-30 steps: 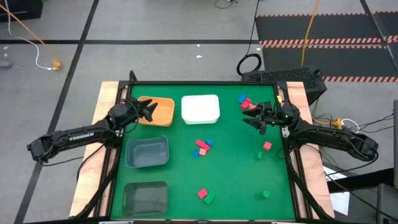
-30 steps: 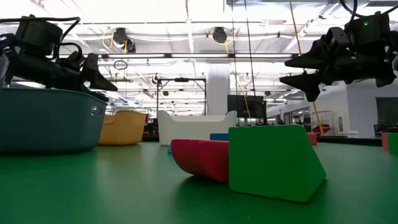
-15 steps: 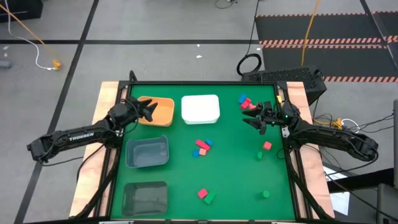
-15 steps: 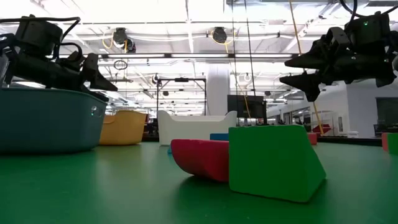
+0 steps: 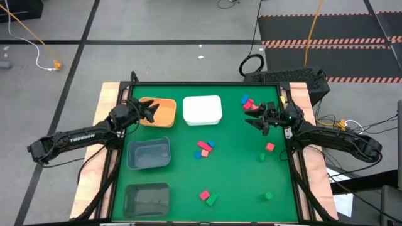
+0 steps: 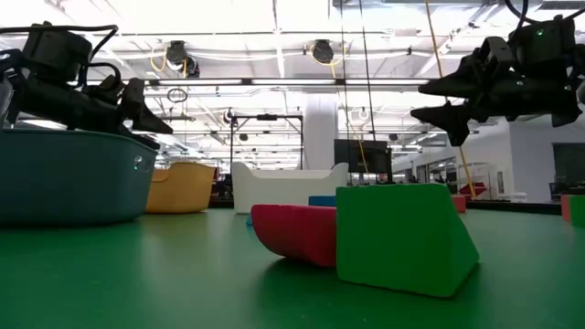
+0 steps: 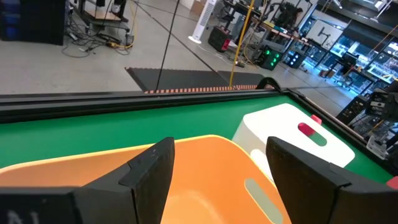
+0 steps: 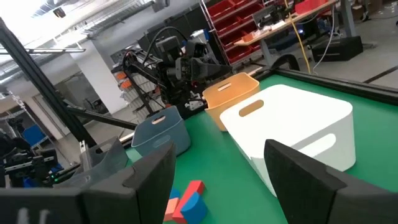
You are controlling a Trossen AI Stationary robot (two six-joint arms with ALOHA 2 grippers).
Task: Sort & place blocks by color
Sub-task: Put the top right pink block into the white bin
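Seen from above, our left gripper hangs over the orange bin at the far left of the green table, its fingers spread wide and holding nothing. Our right gripper hovers at the far right, jaws likewise wide and empty, just beside a small cluster of red and blue blocks near the far edge. The white bin sits between the two arms. Along the left side stand a grey-blue bin and, nearer, a darker grey bin. We count the rest of the blocks loose on the felt: a red, pink and blue group at the centre, a pink and green pair to the right, a red and green pair near the front, and a lone green block at the near right.
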